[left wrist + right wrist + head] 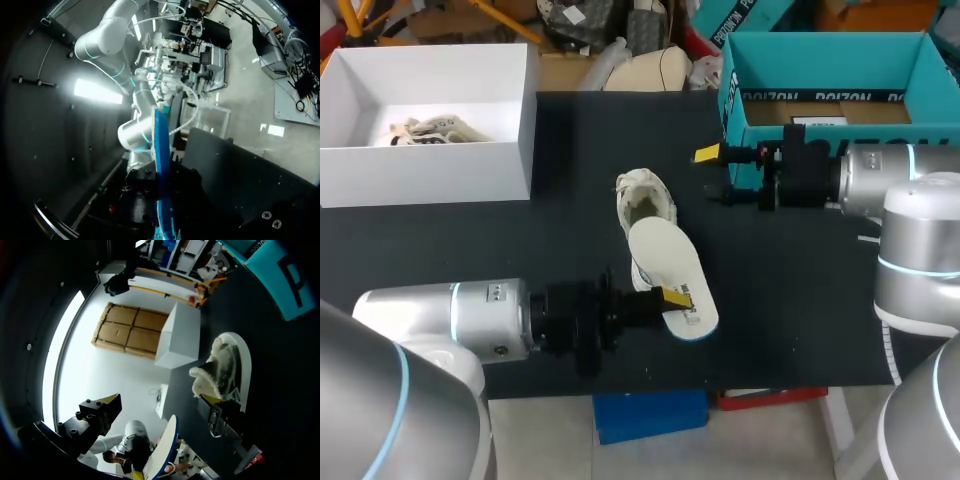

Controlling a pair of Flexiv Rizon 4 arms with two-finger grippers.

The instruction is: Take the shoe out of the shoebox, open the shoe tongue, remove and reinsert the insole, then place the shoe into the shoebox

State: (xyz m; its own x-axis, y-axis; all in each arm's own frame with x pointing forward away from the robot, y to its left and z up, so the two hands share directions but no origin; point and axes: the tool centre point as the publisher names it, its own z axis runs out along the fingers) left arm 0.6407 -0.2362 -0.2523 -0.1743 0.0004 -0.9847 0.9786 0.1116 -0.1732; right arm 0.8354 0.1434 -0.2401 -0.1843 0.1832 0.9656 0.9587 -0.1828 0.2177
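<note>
A white shoe (645,198) lies on the black table (470,240) near the middle, with its opening up. Its white insole (670,270) is out of the shoe, held in the air clear of it, and my left gripper (677,297) is shut on its near end. From the left wrist the insole (161,165) shows edge-on, blue underneath, between the fingers. My right gripper (712,175) hangs open just right of the shoe, in front of the teal shoebox (830,90). From the right wrist, the shoe (225,367) lies just beyond one finger (216,412) of the open right gripper (161,402). The insole (162,450) stands farther off.
A white box (430,150) with pale items inside stands at the back left of the table. The teal shoebox stands open at the back right, its front wall close behind my right gripper. Bare black table lies left of the shoe.
</note>
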